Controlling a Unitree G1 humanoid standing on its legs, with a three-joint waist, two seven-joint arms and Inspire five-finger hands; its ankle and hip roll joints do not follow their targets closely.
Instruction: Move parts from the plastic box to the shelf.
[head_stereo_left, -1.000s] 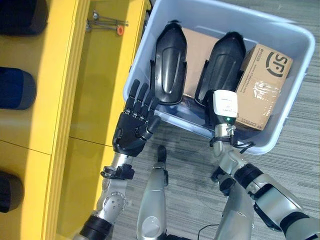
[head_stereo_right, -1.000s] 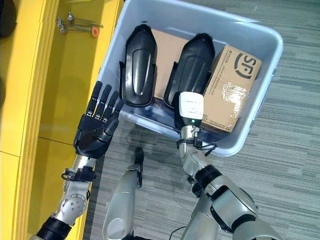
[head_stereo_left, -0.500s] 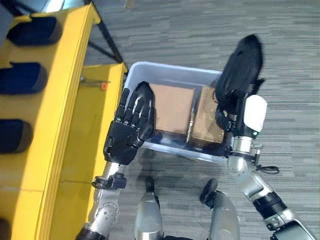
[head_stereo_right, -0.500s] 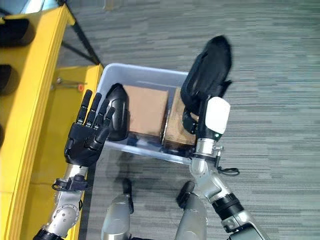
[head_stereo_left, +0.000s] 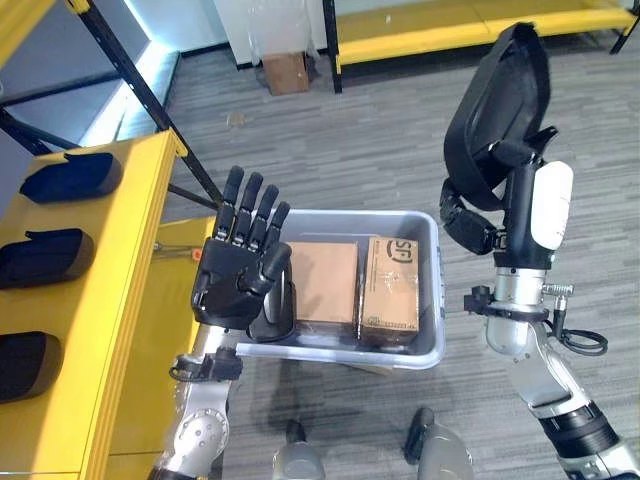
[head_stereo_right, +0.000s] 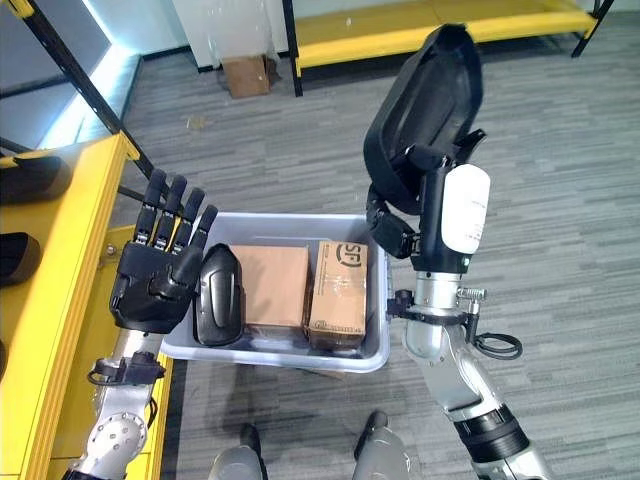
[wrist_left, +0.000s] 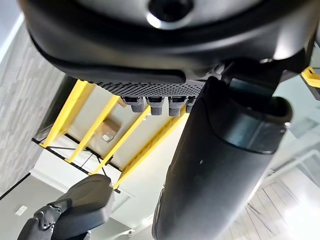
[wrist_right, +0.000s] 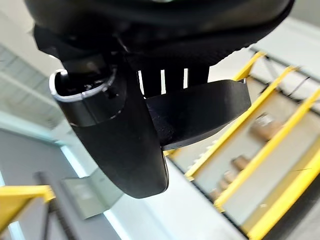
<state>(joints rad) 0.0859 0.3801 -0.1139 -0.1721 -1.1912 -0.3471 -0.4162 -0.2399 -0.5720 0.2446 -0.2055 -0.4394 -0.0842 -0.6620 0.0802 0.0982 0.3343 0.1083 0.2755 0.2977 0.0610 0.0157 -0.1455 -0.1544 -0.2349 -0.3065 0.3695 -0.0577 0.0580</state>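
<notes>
Right eye view: black part (head_stereo_right: 425, 115) held high over the floor, clear of the plastic box (head_stereo_right: 375, 340), right hand (head_stereo_right: 400, 230) clamped on its lower end. Moulded shell, curved and hollow, with flanges along the edges. Looks stiff and light; glossy, so likely slick under the fingers. Best hold is probably at a flange or rim, as now, not across the smooth back. Long shape above the grip could swing if the wrist turns fast.

Second black part (head_stereo_right: 217, 295) lies at the box's left end, beside two cardboard cartons (head_stereo_right: 275, 285). Cartons sit side by side and take most of the box floor, so there is little room to get fingers under that part; the exposed upper edge looks like the place to take it.

Left hand (head_stereo_right: 150, 285) raised, palm toward the camera, fingers straight and spread, holding nothing, just in front of the box's left end.

Yellow shelf (head_stereo_left: 100, 300) stands directly left of the box; similar dark parts (head_stereo_left: 45, 257) rest in a row on it. Grey striped carpet all round. More yellow racking (head_stereo_right: 400, 22) at the far side of the room, a small box (head_stereo_right: 243, 73) on the floor near it.
</notes>
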